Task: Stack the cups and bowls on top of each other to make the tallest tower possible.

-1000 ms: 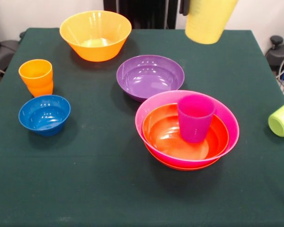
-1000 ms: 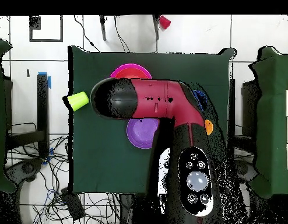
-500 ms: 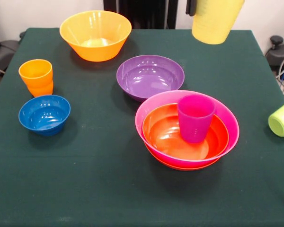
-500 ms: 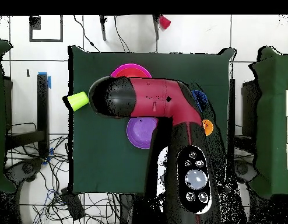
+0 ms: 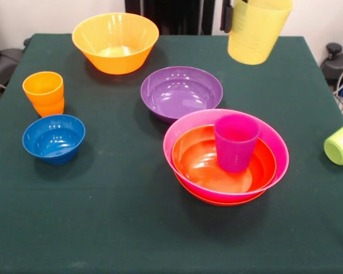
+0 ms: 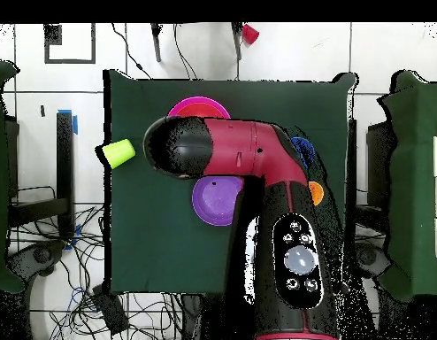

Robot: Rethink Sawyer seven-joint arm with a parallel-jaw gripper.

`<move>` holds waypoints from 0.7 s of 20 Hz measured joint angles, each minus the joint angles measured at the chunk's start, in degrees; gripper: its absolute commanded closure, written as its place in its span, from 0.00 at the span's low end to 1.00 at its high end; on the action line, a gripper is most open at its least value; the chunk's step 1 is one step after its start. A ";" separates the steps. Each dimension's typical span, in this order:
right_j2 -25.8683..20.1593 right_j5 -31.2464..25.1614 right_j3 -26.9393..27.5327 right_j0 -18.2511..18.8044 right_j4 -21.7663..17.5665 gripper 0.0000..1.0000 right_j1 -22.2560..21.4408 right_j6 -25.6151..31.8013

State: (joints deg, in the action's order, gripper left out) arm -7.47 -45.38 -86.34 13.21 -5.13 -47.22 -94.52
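Yellow cup (image 5: 257, 31) is held up high at the upper right; the gripper's hold cannot be seen. It looks light, slippery, best held by its rim.

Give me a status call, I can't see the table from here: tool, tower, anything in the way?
Tool hidden; yellow cup aloft above table's nearer half. Tower: purple cup upright in nested red-orange and pink bowls. Purple bowl sits just behind tower.

Bulky red arm (image 6: 257, 159), black rounded joints (round buttons near its base).
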 measured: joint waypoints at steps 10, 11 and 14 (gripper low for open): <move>0.24 1.07 -3.20 3.72 -0.07 1.00 0.02 0.00; 0.24 1.51 -3.28 4.50 -0.11 1.00 0.27 0.00; 0.24 2.13 -3.28 5.27 -0.15 1.00 0.71 0.00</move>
State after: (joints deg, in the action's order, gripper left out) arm -7.23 -43.26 -89.62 18.48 -5.29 -46.50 -94.52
